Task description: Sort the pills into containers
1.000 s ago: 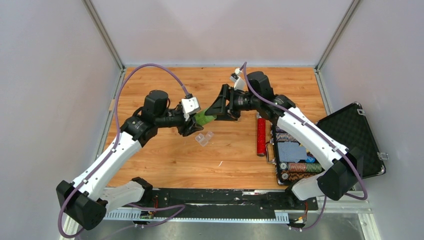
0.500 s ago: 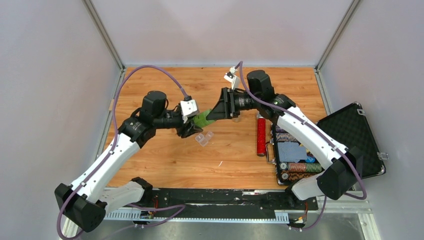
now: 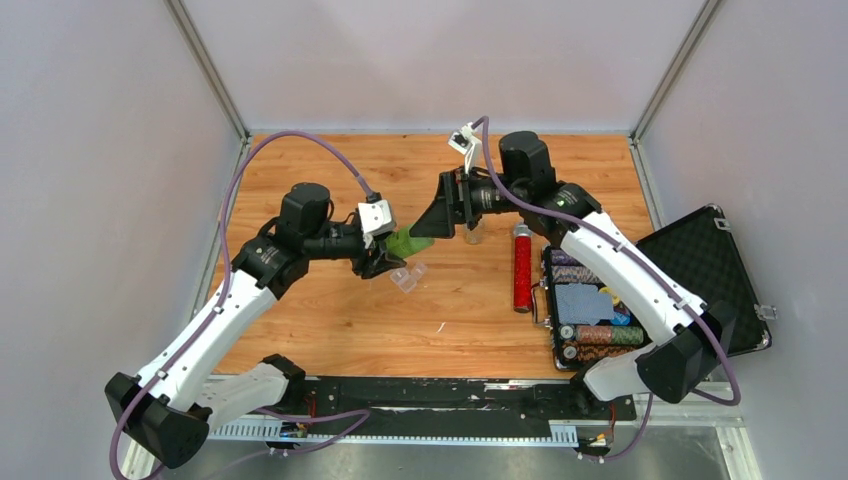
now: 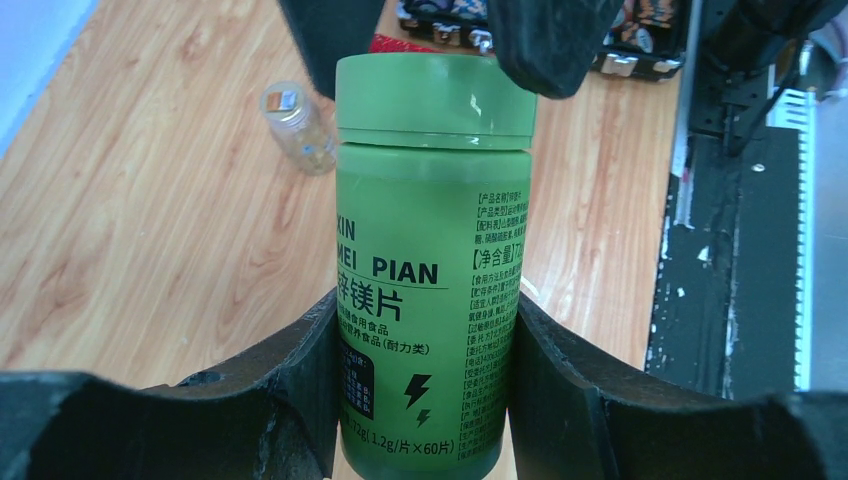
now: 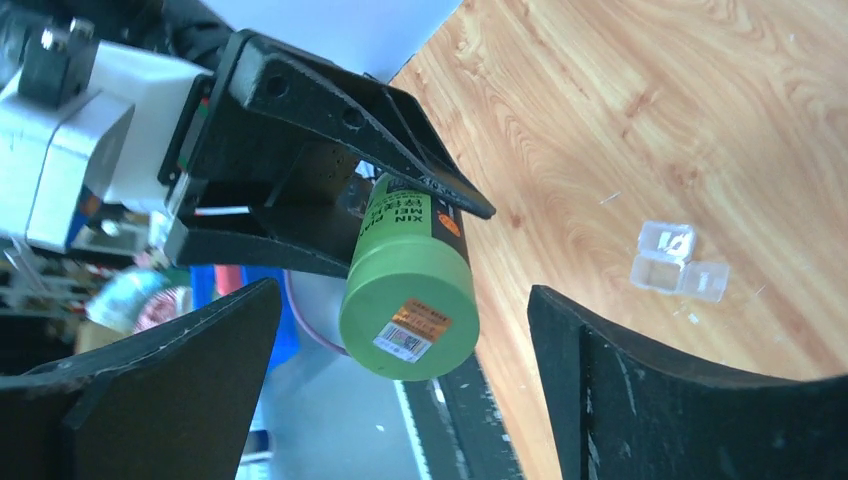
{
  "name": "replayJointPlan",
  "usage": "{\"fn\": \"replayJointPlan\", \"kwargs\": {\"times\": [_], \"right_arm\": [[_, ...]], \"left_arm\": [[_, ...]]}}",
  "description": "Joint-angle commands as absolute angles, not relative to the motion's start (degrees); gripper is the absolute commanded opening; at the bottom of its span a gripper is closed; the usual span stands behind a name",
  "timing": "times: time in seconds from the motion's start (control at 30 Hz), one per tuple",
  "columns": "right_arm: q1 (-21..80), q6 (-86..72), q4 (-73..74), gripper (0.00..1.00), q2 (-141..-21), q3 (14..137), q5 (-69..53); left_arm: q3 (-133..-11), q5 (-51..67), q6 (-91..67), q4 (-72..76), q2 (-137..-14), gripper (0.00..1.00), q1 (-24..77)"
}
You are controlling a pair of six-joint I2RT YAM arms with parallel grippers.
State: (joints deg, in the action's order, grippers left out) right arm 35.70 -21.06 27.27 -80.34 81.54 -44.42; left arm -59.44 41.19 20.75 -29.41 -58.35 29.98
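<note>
Though overhead blurs it, bottle [image 4: 430,250] label legible

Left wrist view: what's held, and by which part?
Left gripper clamps the green plastic pill bottle by its lower labelled body, lid free. Right gripper is open, flanking the lid.

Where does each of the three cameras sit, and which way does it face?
Top external: overhead, near side, looking down at the wooden table; left arm and right arm show.
Left wrist: looks along the left gripper, shut on a green plastic bottle; its fingers show.
Right wrist: faces the bottle's cap end; fingers of the open right gripper frame it.
Shared: both wrist views show the bottle.
</note>
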Motion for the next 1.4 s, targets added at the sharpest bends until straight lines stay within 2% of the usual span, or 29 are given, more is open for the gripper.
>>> {"fn": "replayJointPlan", "kwargs": {"times": [0.0,0.1,0.13,0.23,0.3,0.53,0.63,0.77,0.83,0.87,1.03,1.07,1.1,1.13,1.17,1.27,1.37], "right_arm": [[36.5,-39.8,28.2,0.91,-81.5,83.9,-38.7],[36.8,-46.8,29.2,0.79,-82.2,84.1,-36.5],[36.8,-47.7,30.8,0.78,-82.5,84.5,-35.5],[36.8,-48.6,33.6,0.86,-82.9,85.1,-32.3],[36.8,-49.1,34.0,0.87,-83.1,84.8,-32.6],[36.8,-48.5,33.0,0.44,-82.9,85.1,-36.9],[36.8,-45.8,30.4,0.29,-82.5,85.3,-40.4],[36.8,-34.9,26.6,0.19,-81.3,84.7,-44.8],[36.8,-26.4,25.0,0.03,-80.1,83.7,-48.4],[36.8,-22.7,24.2,0.00,-79.4,83.0,-49.1],[36.8,-12.6,23.8,0.00,-77.3,82.6,-51.3],[36.8,-12.4,23.9,0.12,-77.1,82.6,-50.6],[36.8,-13.2,23.8,0.57,-76.9,82.4,-48.5],[36.8,-14.8,24.0,0.95,-76.8,82.3,-45.5],[36.8,-16.8,25.0,0.99,-76.9,82.8,-43.0],[36.8,-27.0,31.2,1.00,-78.5,87.4,-33.8],[36.9,-38.8,33.7,1.00,-80.1,88.7,-32.0]], "left_arm": [[-60.8,36.9,23.3,-26.5,-57.4,0.00,30.0],[-60.8,35.8,23.5,-25.8,-57.6,0.00,29.9],[-60.8,35.7,23.5,-25.6,-57.7,0.00,29.9],[-60.6,35.5,23.2,-24.7,-57.6,0.00,30.0],[-60.6,35.5,23.2,-24.6,-57.5,0.00,29.9],[-60.4,35.6,23.2,-25.3,-57.3,0.00,30.0],[-60.3,36.4,22.6,-25.4,-57.2,0.00,30.0],[-60.6,39.5,21.5,-25.7,-57.1,0.00,29.9],[-61.3,42.4,20.6,-27.0,-57.4,0.00,30.0],[-61.7,44.9,20.0,-28.6,-57.8,0.00,29.9],[-64.2,53.3,17.4,-34.9,-59.5,0.00,30.0],[-64.1,54.4,17.2,-35.0,-59.4,0.00,29.9],[-63.7,54.4,17.2,-34.8,-59.1,0.00,29.9],[-63.4,53.3,17.2,-33.9,-58.9,0.00,30.0],[-62.9,52.1,17.0,-33.1,-58.3,0.00,30.0],[-59.5,41.7,15.0,-25.8,-56.2,0.00,29.9],[-55.7,35.0,15.2,-18.1,-53.1,0.00,29.9]]}}
